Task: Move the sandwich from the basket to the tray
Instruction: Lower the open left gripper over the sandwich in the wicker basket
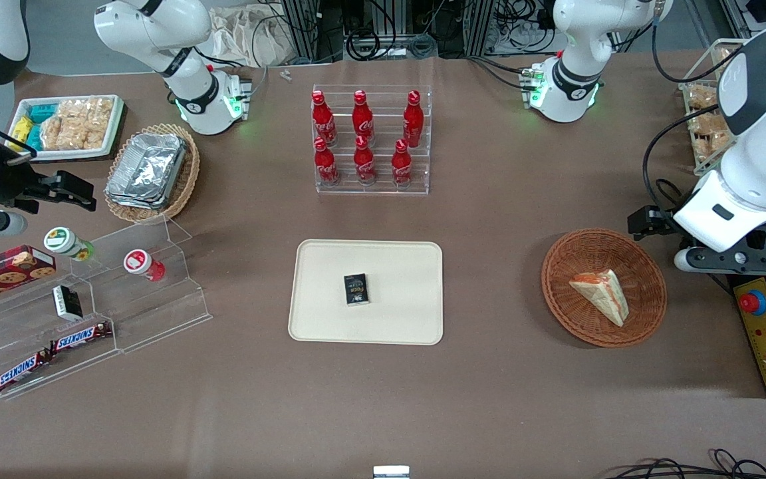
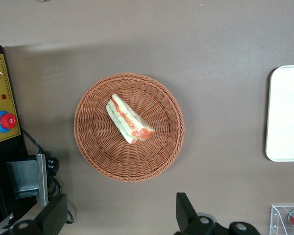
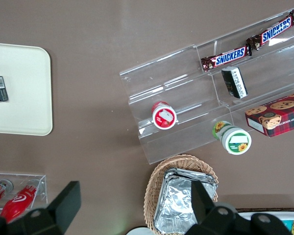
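The sandwich (image 1: 601, 293) (image 2: 128, 119), a pale bread wedge with red-orange and green layers, lies in the round reddish-brown basket (image 1: 556, 266) (image 2: 88, 142). My gripper (image 1: 649, 223) (image 2: 120, 215) hangs above the table just off the basket's rim, toward the working arm's end. It is open wide, and only bare table shows between its black fingers (image 2: 183, 210). The cream tray (image 1: 389, 266) (image 2: 286, 112) lies flat at the table's middle, with a small black packet (image 1: 356, 289) on it.
A yellow control box with a red button (image 1: 765, 332) (image 2: 5, 120) sits beside the basket. A rack of cola bottles (image 1: 370, 140) stands farther from the camera than the tray. An acrylic snack shelf (image 1: 90, 313) and a tan basket of foil trays (image 1: 150, 169) lie toward the parked arm's end.
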`<state>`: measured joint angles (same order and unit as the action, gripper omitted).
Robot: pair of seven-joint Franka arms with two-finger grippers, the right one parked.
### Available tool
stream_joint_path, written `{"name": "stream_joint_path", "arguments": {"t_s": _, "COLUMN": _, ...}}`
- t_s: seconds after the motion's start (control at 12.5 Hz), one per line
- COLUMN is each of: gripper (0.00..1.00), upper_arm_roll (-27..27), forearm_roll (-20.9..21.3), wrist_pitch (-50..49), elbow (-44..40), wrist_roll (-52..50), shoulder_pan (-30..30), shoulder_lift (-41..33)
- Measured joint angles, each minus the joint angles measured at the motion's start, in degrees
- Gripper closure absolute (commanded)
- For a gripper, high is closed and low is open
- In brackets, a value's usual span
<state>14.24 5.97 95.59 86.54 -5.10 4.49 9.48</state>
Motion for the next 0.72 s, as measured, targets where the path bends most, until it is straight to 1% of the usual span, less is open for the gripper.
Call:
{"name": "stream_joint_path", "arguments": {"t_s": 0.48, "gripper": 0.00, "upper_arm_roll": -0.22, "forearm_roll": 0.26, "wrist_pitch": 0.09, "elbow": 0.11, "wrist_roll": -0.28, "shoulder_pan": 0.12, "shoulder_lift": 1.81}}
{"name": "stream_joint_path", "arguments": {"t_s": 0.56, "gripper": 0.00, "upper_arm_roll": -0.75, "forearm_roll": 0.86, "wrist_pitch": 1.01, "elbow": 0.75, "wrist_roll": -0.46, "shoulder_pan": 0.19, "shoulder_lift": 2.67}}
{"name": "stream_joint_path", "arguments": {"t_s": 0.72, "gripper": 0.00, "upper_arm_roll": -1.58, "forearm_roll": 1.27, "wrist_pitch": 7.60, "elbow": 5.00, "wrist_roll": -2.92, "shoulder_pan": 1.06, "shoulder_lift": 3.61}}
